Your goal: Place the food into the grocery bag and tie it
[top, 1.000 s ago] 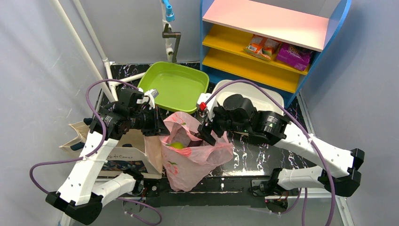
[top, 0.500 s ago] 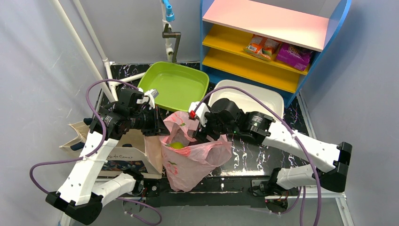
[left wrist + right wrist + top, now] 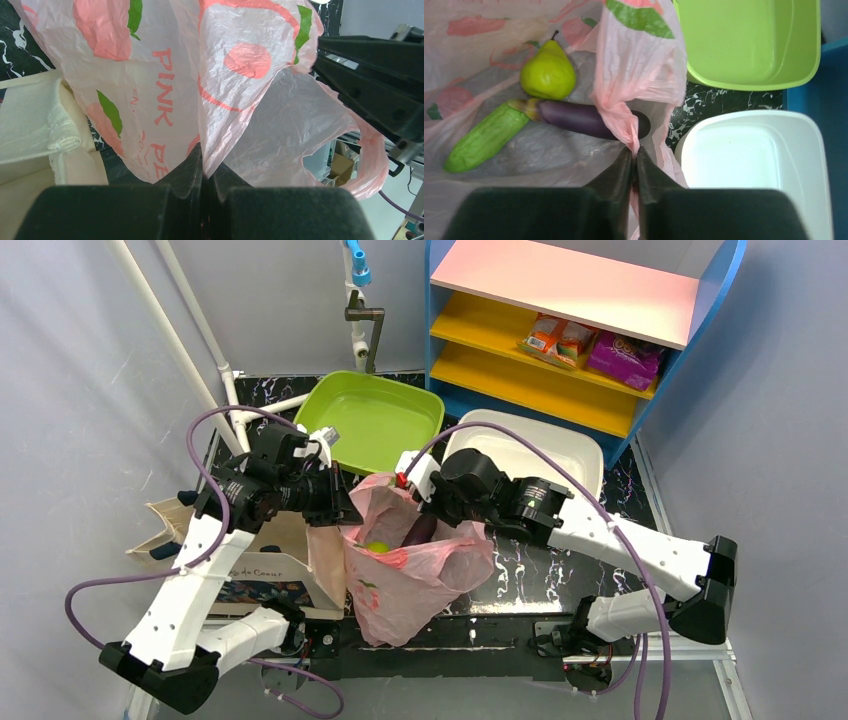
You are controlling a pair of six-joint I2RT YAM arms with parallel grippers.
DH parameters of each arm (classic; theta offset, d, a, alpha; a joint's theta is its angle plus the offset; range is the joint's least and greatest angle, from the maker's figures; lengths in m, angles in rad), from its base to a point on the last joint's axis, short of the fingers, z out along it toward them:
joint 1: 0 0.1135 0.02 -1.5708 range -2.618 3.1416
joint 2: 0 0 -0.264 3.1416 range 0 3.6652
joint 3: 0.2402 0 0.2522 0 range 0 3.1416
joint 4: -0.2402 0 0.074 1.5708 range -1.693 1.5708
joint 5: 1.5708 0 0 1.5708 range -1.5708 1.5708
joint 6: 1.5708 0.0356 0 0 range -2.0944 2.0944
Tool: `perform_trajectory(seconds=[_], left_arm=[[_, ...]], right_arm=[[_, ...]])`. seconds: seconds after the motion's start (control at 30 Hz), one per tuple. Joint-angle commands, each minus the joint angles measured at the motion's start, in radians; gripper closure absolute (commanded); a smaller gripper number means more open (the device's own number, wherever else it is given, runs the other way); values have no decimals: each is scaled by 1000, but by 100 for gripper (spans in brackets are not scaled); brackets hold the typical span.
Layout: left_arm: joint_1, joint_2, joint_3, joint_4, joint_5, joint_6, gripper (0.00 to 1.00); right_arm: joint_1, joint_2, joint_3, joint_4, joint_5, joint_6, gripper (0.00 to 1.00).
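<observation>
The pink grocery bag stands open between the arms. Inside it lie a yellow-green pear, a dark-purple eggplant and a long green vegetable. My left gripper is shut on the bag's left rim, holding the plastic up. My right gripper is shut on a bunched strip of the bag's right handle. In the top view the left gripper sits at the bag's left edge and the right gripper at its back edge, over the eggplant.
A beige canvas tote lies left of the bag. A green tub and a white tub stand behind. A blue shelf unit with snack packets fills the back right. White poles lean at the back left.
My right arm has moved down to the bag's back edge and its gripper has shut on the handle. The left arm has kept its hold.
</observation>
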Motion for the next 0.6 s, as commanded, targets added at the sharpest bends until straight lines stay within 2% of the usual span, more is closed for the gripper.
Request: perform_trajectory(seconds=[0.0, 0.3, 0.57], left_arm=[[3, 29, 15, 4, 15, 2, 100], [3, 138, 130, 43, 28, 2, 100], [3, 340, 353, 58, 36, 17, 100]], right_arm=[[7, -65, 28, 37, 60, -7, 99], [6, -176, 129, -86, 83, 167, 99], [8, -222, 218, -160, 52, 356, 99]])
